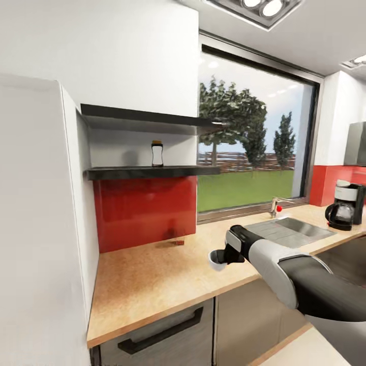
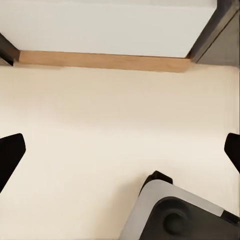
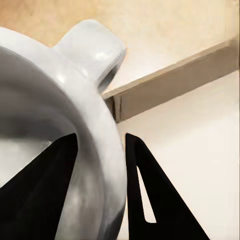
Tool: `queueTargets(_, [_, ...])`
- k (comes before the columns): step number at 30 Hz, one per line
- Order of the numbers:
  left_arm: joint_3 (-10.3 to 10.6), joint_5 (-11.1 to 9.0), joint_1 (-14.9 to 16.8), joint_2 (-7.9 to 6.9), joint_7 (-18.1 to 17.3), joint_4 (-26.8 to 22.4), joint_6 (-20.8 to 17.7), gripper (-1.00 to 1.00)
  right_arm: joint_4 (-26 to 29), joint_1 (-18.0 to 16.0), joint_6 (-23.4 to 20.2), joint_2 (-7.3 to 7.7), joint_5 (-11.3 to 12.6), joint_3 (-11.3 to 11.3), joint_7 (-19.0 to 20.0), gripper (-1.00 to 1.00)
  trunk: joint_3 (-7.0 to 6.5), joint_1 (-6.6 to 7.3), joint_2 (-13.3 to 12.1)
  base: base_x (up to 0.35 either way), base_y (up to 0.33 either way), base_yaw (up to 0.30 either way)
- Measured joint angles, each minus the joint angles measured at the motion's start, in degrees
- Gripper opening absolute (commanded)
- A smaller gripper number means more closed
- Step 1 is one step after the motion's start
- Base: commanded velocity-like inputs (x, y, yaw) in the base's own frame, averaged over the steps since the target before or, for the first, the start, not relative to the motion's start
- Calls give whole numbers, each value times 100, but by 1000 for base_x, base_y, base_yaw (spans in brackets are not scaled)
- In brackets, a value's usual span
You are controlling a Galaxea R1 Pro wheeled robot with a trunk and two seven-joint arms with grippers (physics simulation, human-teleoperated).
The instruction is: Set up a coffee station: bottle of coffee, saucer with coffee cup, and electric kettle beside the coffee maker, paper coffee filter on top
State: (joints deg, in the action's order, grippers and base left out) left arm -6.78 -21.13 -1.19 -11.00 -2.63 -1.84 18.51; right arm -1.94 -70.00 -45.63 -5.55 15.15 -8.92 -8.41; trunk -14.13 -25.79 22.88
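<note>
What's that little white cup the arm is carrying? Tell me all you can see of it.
The cup is small, white and glossy, like glazed ceramic, with a rounded body and a thick loop handle. The right gripper holds it by the wall, one dark finger inside the rim and one outside, so it sits tilted rather than upright. It hangs just above the front edge of the wooden countertop, touching nothing but the fingers. Whether anything is inside cannot be told.

right arm (image 1: 284,269) extended leftward | fingers (image 3: 145,200) clamped on cup wall | left fingers (image 2: 10,155) spread
</note>
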Motion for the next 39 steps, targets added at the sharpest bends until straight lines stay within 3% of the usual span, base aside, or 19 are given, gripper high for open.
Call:
queueTargets(5, [1,1,0,2,0,0,-6,100,0,68,15,194,3,2,11,-100,0,0,0,-297,-140,-300])
queueTargets(9, [2,0,1,2,0,0,-7,100,0,100,54,266,8,11,17,-100,0,0,0,-256,-127,-300])
queueTargets(20, [1,1,0,11,0,-8,4,100,-1,490,281,910,-4,0,162,-100,1,3,1,-18,-9,-299])
queueTargets(22, [8,1,-1,47,0,-9,7,100,-2,645,367,1060,-11,-9,254,-100,1,3,0,0,0,-285])
queueTargets(27, [18,6,0,124,0,-9,13,100,-2,1022,626,1226,-16,-3,337,-100,1,3,0,0,0,-273])
queueTargets(29, [19,8,-5,167,0,-10,17,100,-3,1373,880,1348,-40,-23,346,-100,1,4,2,0,0,-230])
queueTargets(36, [13,3,-6,195,19,-15,295,100,-6,2282,1678,1404,-45,-5,339,-100,6,4,1,0,0,-77])
queueTargets(39, [11,1,-5,200,31,-15,372,100,-6,2714,2035,1393,-268,-10,336,-100,6,4,1,0,0,-11])
